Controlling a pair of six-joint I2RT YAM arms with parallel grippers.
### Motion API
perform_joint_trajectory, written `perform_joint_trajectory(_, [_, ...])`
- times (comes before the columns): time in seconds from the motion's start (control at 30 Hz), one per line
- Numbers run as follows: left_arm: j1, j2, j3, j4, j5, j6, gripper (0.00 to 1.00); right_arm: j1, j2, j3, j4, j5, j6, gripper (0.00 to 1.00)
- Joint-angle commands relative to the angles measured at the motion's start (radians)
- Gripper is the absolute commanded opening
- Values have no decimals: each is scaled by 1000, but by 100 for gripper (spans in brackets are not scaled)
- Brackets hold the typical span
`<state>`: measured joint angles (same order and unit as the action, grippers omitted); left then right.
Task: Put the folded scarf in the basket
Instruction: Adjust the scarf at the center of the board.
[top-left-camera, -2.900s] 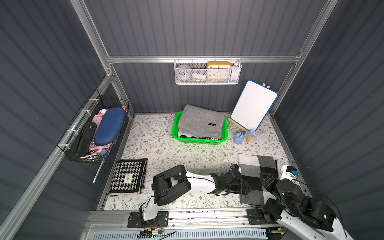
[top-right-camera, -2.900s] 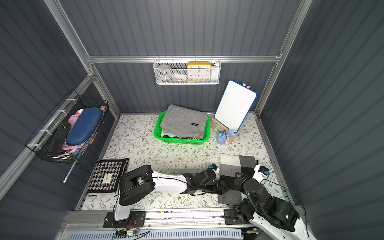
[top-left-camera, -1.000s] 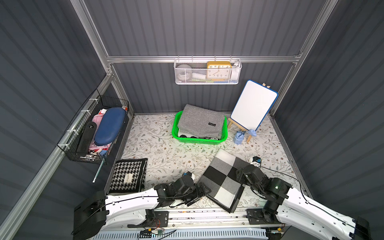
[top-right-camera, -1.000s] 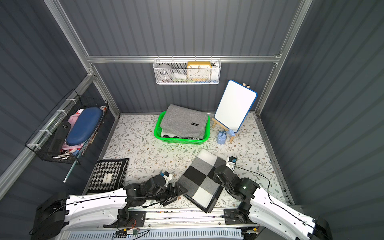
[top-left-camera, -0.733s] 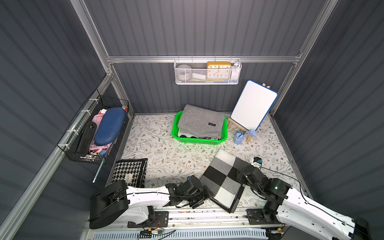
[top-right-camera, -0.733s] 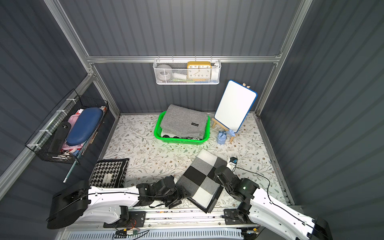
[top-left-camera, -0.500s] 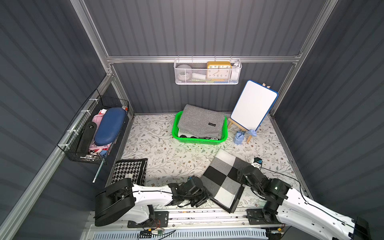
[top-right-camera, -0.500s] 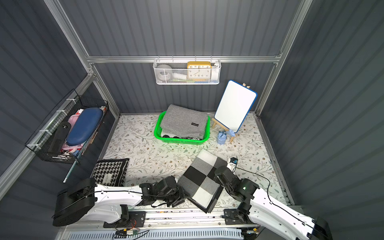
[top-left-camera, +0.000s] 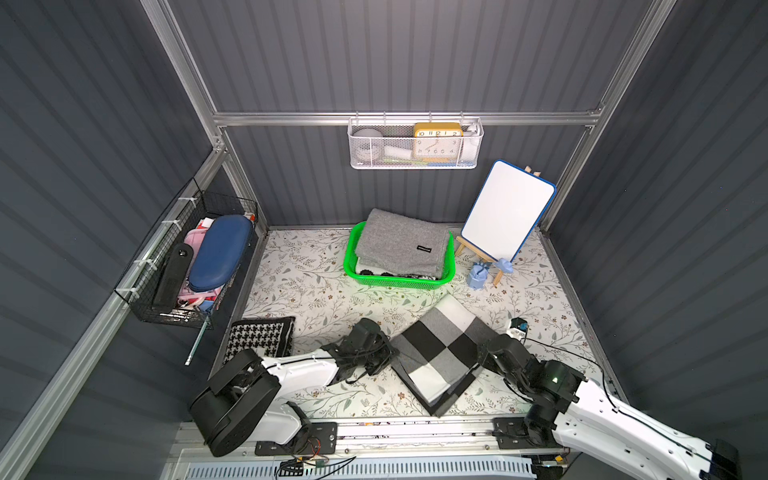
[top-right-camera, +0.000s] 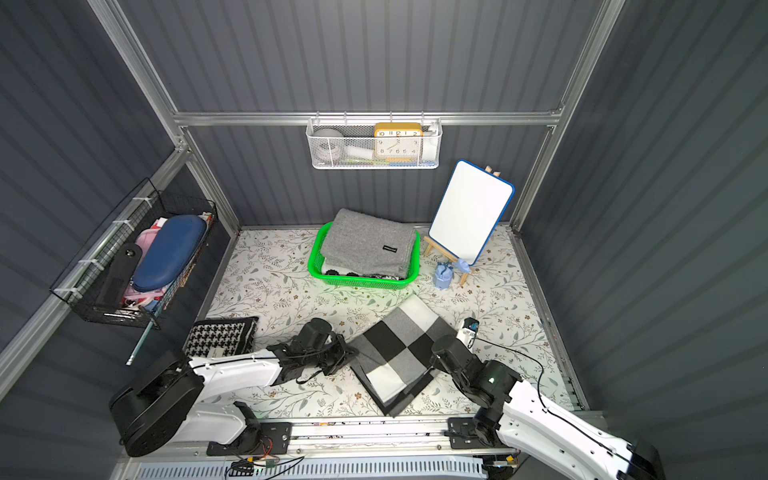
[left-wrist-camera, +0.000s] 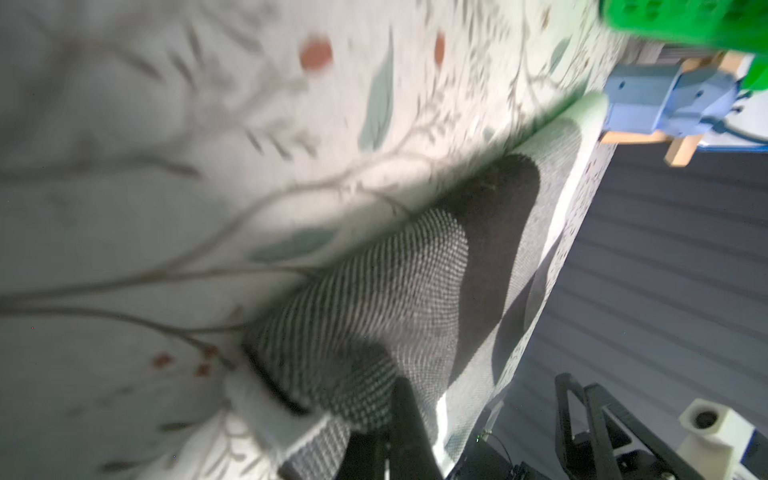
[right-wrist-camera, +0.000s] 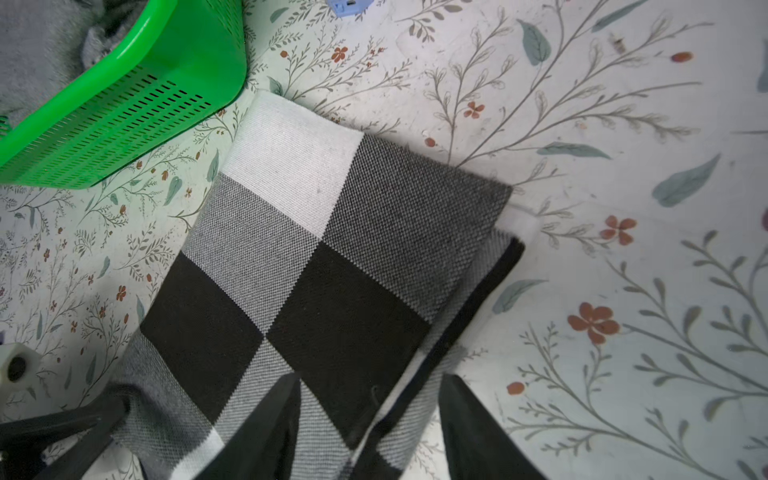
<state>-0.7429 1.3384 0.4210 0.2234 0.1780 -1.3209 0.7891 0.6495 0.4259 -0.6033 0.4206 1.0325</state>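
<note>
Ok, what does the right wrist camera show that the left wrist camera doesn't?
Only the right wrist view: the checked scarf lying flat with its top face showing, the grey cloth inside the basket, and the right fingers apart across the scarf's edge. Only the left wrist view: the left fingers pinching the scarf's border, a wooden easel foot and the dark ribbed wall. Both: the scarf, the green basket and the floral table cover.

The checked scarf (top-left-camera: 440, 353), earlier lying square at the right front of the counter (top-left-camera: 316, 291), now sits cornerwise nearer the middle. The left pincer (top-left-camera: 386, 353), open three seconds ago, has reached in and clamped the scarf's left corner.
</note>
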Motion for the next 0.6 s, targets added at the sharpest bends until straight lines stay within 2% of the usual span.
perform_joint_trajectory(0.0, [118,-100,-39,-93,-32,154,7,1,-17,-16,-37,43,-3,59])
perform_joint_trajectory(0.07, [204,-160,-46,-129,-29,212,14,-1,-17,-19,-34,47,-11,59])
perform_joint_trajectory(0.1, [259,-188,-51,-136,-10,233,22,-2,-14,-20,-30,48,-21,60])
perform_joint_trajectory(0.13, [298,-212,-57,-129,18,253,37,-2,-9,-20,-22,49,-28,60])
perform_joint_trajectory(0.17, [331,-231,-63,-111,53,277,70,-4,1,-19,-12,47,-40,60])
perform_joint_trajectory(0.2, [348,-239,-60,-100,80,296,87,-5,11,-19,4,44,-55,61])
perform_joint_trajectory(0.3, [350,-211,-21,-124,143,337,96,-23,64,-17,54,22,-107,61])
perform_joint_trajectory(0.4, [350,-177,-3,-153,170,407,97,-81,135,-27,121,-30,-142,62])
perform_joint_trajectory(0.57, [349,-228,-58,-101,204,401,99,-201,264,-55,272,-199,-173,61])
